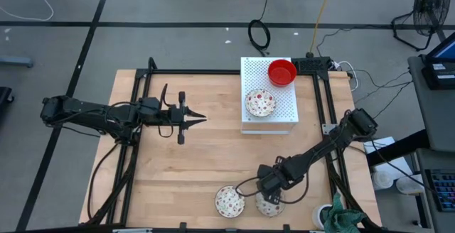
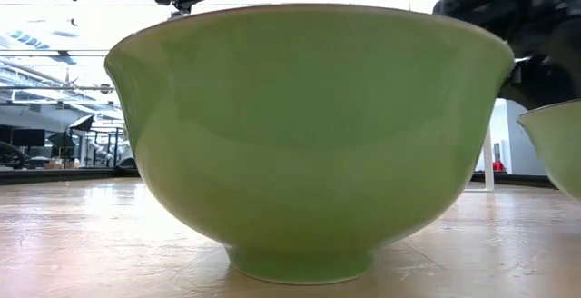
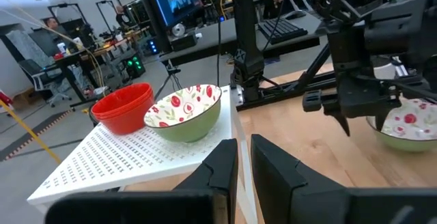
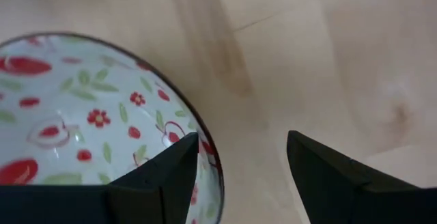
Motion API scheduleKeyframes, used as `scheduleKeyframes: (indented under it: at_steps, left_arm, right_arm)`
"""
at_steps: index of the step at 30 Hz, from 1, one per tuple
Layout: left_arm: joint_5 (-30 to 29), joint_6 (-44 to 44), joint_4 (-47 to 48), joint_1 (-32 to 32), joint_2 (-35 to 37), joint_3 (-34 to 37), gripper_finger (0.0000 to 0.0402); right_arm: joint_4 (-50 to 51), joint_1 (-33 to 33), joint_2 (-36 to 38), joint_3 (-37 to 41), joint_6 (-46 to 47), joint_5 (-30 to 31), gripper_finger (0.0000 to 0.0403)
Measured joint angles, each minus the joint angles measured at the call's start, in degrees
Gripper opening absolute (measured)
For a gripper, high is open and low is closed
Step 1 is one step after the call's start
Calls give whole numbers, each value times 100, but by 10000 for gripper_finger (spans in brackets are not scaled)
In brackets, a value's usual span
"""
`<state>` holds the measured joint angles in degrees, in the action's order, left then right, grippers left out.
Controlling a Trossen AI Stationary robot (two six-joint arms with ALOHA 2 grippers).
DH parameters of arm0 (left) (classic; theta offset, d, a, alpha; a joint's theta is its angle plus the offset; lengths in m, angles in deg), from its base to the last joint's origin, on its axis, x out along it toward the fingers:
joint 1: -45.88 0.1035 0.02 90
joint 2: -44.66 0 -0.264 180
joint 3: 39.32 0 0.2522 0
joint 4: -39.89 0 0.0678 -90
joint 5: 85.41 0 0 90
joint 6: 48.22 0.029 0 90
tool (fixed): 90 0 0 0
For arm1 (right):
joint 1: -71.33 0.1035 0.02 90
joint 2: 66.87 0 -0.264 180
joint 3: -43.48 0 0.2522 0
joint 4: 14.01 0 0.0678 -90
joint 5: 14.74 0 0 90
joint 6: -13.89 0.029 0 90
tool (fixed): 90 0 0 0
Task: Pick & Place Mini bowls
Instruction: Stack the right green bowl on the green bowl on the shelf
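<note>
Where the floral mini bowl (image 1: 270, 204) sits at the near edge of the worktop (image 1: 185, 162), its rim runs between the spread jaws of the right gripper (image 4: 242, 159): 1 finger hangs over the bowl's inside, the other outside above bare wood, so a rim pinch looks imminent. A second floral bowl (image 1: 229, 201) stands just beside it. Farther off, 1 floral bowl (image 1: 260, 103) and 1 red bowl (image 1: 282, 72) rest on the white perforated board (image 1: 249, 123). Well apart, the left gripper (image 1: 193, 119) waits, jaws nearly closed on nothing.
</note>
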<state>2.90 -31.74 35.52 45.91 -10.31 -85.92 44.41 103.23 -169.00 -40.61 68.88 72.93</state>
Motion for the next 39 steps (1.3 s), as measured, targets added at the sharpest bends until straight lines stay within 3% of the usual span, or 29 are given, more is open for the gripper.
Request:
scheduleKeyframes:
  at_steps: [14, 21, 33, 39]
  left_arm:
    - [1, -10, -2, 0, -1, 0, 49]
    - [2, -12, -2, -2, -1, 0, 49]
    - [2, -27, -3, 0, -1, 0, 49]
    - [3, -32, -3, 0, -1, 0, 49]
  right_arm:
    - [409, -183, 419, 2, -57, 243, 210]
    - [351, 148, 823, 2, 134, 681, 210]
    - [335, 629, 829, 8, -66, 693, 210]
    - [-168, 648, 828, 393, -20, 680, 210]
